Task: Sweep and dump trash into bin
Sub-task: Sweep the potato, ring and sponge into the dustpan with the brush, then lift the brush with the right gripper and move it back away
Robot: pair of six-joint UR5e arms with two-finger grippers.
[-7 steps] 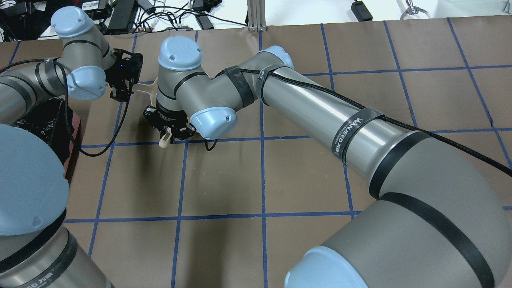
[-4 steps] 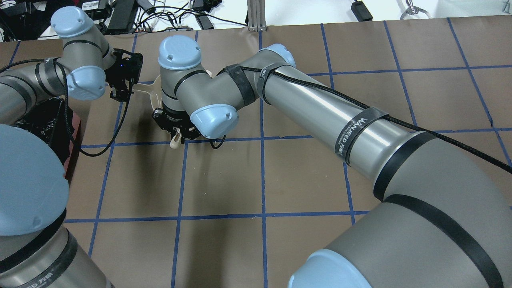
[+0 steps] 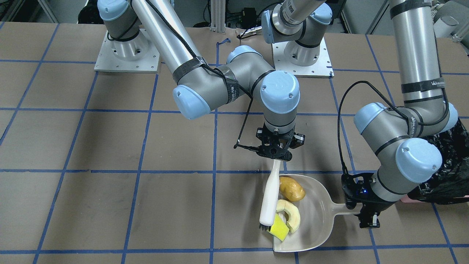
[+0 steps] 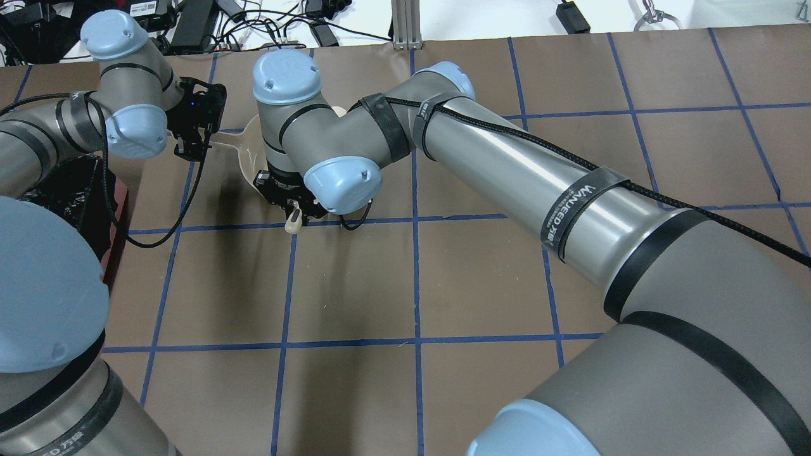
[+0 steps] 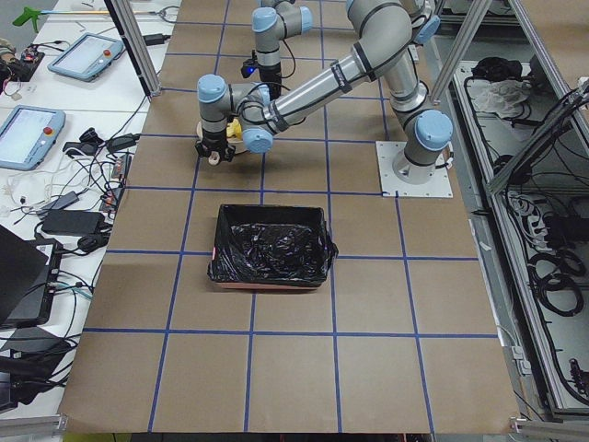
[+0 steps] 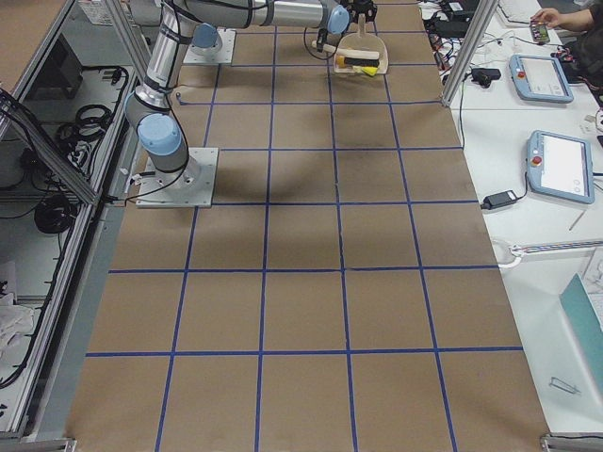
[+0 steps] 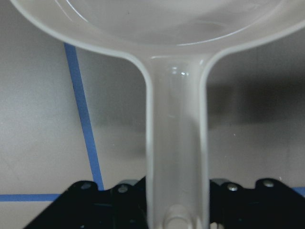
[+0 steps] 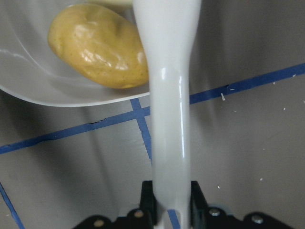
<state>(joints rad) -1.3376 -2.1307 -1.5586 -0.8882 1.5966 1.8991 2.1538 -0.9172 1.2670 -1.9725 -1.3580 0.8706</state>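
Observation:
The beige dustpan point(image 3: 318, 220) lies on the table and holds the brown potato point(image 3: 292, 189), the pale crescent slice point(image 3: 292, 216) and the yellow sponge wedge point(image 3: 279, 227). My left gripper point(image 3: 361, 211) is shut on the dustpan's handle point(image 7: 176, 143). My right gripper point(image 3: 277, 156) is shut on a white brush point(image 3: 270, 200). The brush lies along the pan's open edge, with its bristles at the yellow wedge. The right wrist view shows the potato point(image 8: 97, 47) just inside the pan's rim. The pink bin with a black bag point(image 5: 270, 247) stands beside my left arm.
The brown paper table cover point(image 4: 481, 285) has blue tape grid lines. The bin's black bag point(image 3: 447, 172) sits close behind my left forearm. The arm bases point(image 3: 126, 55) are at the robot's side of the table. Cables and tablets lie beyond the far table edge point(image 4: 266, 31).
My right gripper has moved to the right in the overhead view with the brush in it, and more of the dustpan shows. The left arm has not moved.

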